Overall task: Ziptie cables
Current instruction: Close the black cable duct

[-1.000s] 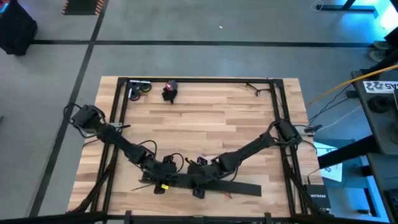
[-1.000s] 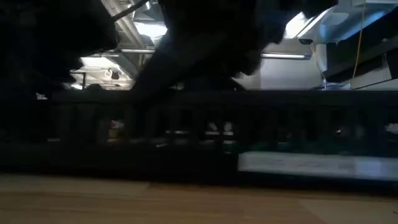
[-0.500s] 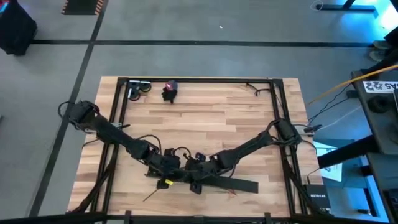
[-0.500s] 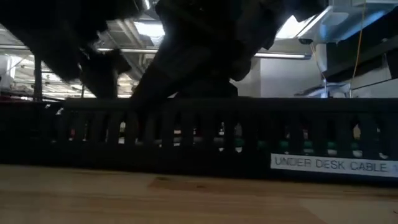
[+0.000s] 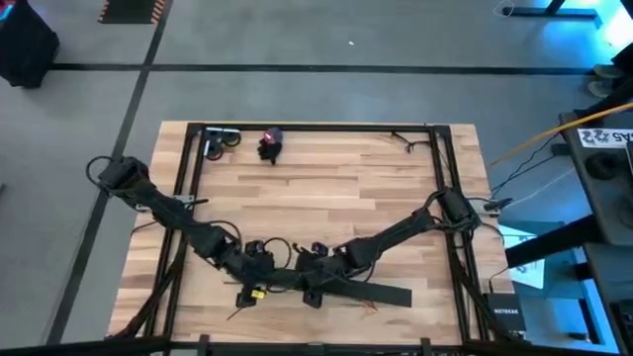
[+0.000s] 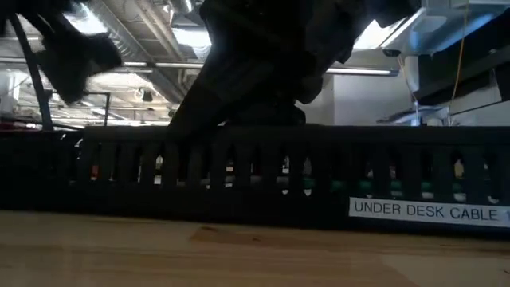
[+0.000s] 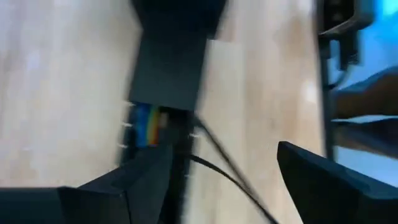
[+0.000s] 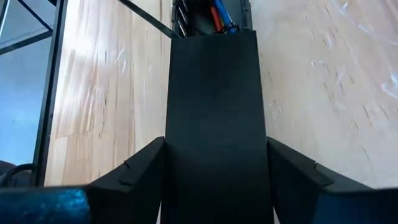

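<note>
Most of the wooden table [image 5: 326,183] lies bare toward its far edge. Along the near edge, the right gripper [image 8: 216,163] is clenched around the long black bar [image 8: 214,106]; cables [image 8: 217,15] lie in its channel. The left gripper [image 7: 217,180] hangs released beside it.

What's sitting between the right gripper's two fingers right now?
In the right wrist view, the long flat black bar fills the space between the right gripper's fingers. At the bar's far end, red and blue cables lie in it.
</note>
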